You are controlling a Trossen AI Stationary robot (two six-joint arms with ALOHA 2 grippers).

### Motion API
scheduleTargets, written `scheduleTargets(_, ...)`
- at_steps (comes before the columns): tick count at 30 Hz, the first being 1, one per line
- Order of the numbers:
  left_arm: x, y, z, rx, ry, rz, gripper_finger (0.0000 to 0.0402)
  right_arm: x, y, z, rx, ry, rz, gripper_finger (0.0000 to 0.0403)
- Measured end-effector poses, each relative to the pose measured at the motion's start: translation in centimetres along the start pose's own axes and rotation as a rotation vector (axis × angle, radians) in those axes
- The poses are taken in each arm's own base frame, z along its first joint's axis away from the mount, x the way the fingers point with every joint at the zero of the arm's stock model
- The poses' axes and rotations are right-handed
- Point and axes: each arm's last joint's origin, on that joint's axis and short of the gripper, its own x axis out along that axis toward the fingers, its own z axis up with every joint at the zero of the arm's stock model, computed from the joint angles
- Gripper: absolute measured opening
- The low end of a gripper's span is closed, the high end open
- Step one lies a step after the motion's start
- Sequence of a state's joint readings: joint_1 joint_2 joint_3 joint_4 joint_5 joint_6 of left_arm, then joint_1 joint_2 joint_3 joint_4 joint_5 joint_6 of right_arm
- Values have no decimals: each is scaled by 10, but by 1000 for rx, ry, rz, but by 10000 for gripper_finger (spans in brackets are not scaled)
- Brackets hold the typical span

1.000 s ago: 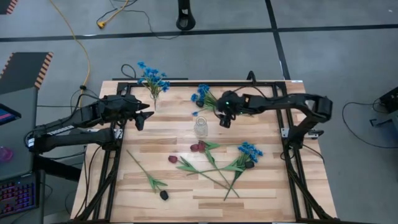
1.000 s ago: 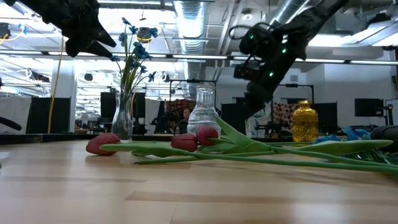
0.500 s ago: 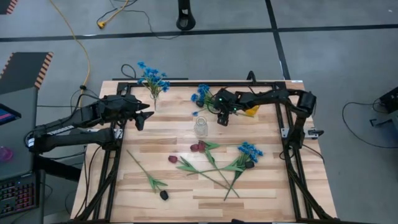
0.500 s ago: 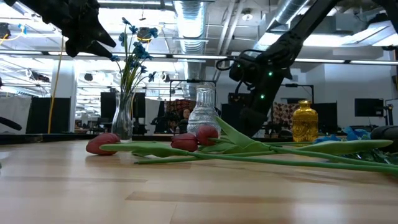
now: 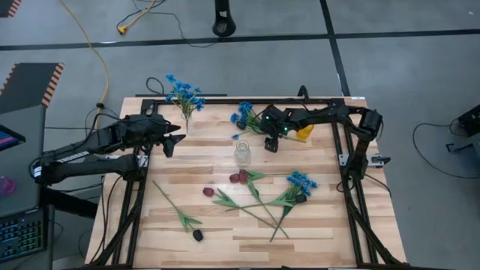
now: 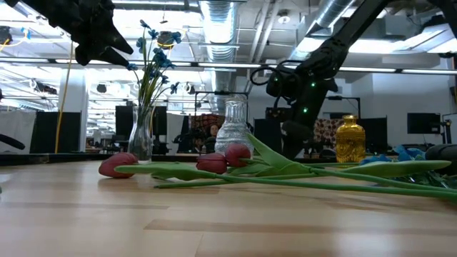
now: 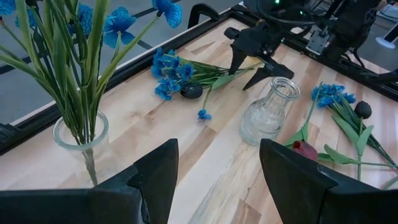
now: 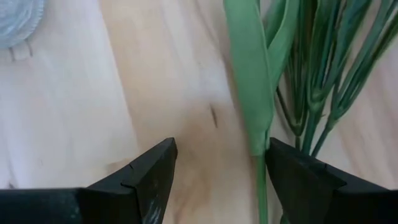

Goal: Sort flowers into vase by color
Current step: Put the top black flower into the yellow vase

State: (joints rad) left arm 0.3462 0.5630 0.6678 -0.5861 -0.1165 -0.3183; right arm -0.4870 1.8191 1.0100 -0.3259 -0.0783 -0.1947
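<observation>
A blue sprig lies flat near the far edge, a near-black bud beside its blooms. My right gripper is open and low over its stem end. In the right wrist view a green leaf lies between the fingers, close to one finger, with the thin stems just outside. My left gripper is open and hovers above the table by the vase of blue flowers. An empty clear vase stands mid-table. Red buds, a blue cluster and near-black buds lie nearer the near edge. My right gripper comes slanting down from the right with its open fingers on either side of the leaf's stem-side tip. I cannot tell whether the finger beside it touches the leaf. The sprig lies flat on the table.
A yellow vase stands just right of the right gripper. The black frame rail runs along the far edge behind the sprig. A tangle of stems and leaves covers the middle of the near half. A near-black tulip lies at the near left.
My right gripper has come down toward the table over the blue sprig's stem end, shifting slightly toward the far edge while the arm folded in. It has stayed open. The flowers and vases have kept their places.
</observation>
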Motion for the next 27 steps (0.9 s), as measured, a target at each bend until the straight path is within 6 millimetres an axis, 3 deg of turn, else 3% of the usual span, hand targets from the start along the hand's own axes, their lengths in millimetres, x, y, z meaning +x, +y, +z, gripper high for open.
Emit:
scheduleTargets(21,0,0,0,0,0,0,213,0,3,0,5,-10,104,274)
scheduleTargets(27,0,0,0,0,0,0,213,-1,-1,-1,16,-11,96,236)
